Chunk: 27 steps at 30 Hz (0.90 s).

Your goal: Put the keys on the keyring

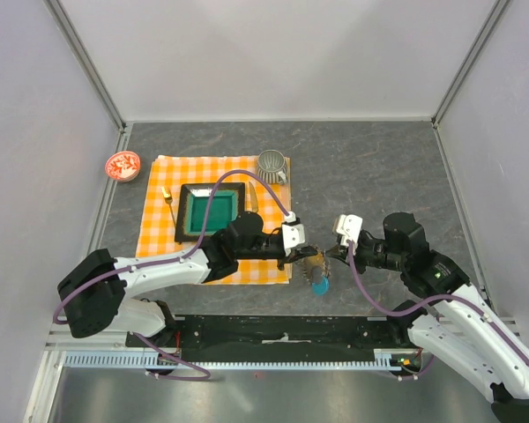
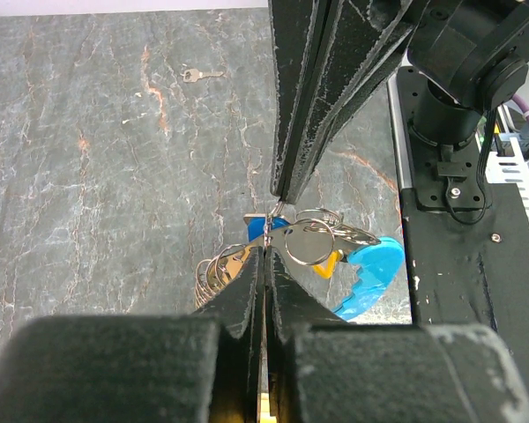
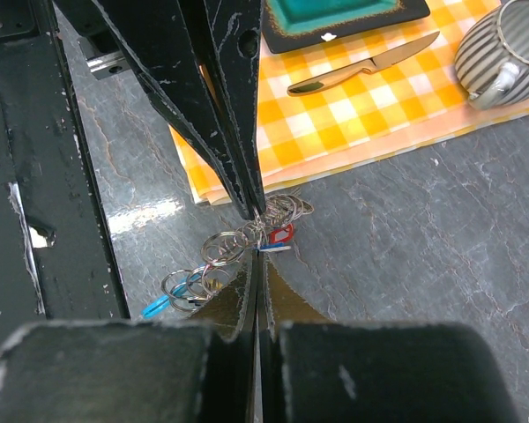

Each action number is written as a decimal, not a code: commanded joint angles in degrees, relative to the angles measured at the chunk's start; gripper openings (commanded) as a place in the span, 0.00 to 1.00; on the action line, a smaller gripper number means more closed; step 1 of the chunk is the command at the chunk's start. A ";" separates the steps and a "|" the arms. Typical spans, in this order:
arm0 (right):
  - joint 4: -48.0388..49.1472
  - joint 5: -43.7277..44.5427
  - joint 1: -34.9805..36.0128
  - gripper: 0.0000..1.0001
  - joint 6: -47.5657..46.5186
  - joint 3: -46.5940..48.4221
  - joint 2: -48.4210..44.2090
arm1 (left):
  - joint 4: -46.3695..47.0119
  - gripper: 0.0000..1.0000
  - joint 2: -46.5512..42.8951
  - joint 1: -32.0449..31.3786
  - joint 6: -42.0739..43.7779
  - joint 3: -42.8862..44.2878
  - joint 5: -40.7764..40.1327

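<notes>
Just off the checked cloth's (image 1: 159, 240) near corner, left hand (image 1: 302, 257) and right hand (image 1: 334, 254) are both clamping the keyring (image 2: 307, 243) tip-to-tip, keys (image 3: 278, 236) and cyan tag (image 2: 370, 269) bunching beside them over the grey surface (image 1: 379, 167).

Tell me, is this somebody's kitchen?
Probably not: it looks like a robot test booth. Plain white walls box in a grey table, a left arm and right arm are bolted at its edge, and the checked placemat with a cup seems just a prop.

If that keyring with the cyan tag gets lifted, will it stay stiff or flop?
Probably flops: the keyring is loosely linked rings, likely sagging. Its cyan tag would probably dangle. Smooth thin wire may slip in a pinch grip.
</notes>
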 commanded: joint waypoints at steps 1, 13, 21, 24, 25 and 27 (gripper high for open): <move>2.04 -1.05 0.28 0.00 -0.26 2.18 -0.46 | 3.70 0.02 -0.04 -0.17 -0.26 -0.26 1.77; 4.41 -1.14 0.28 0.00 0.97 1.65 -0.37 | 3.18 0.02 0.57 -0.17 -0.35 0.18 4.41; 5.38 -0.96 0.28 0.00 1.23 1.65 -0.46 | 1.86 0.02 1.10 -0.17 -0.08 1.06 5.03; 5.55 -0.96 0.28 0.00 1.41 1.39 -0.37 | 1.95 0.02 0.66 -0.17 -0.17 0.97 4.33; 5.73 -1.05 0.19 0.00 1.41 1.30 -0.19 | 1.77 0.02 0.57 -0.25 -0.17 0.80 4.24; 5.91 -1.40 0.28 0.00 1.49 1.30 -0.28 | 1.51 0.02 0.66 -0.17 0.09 1.06 4.32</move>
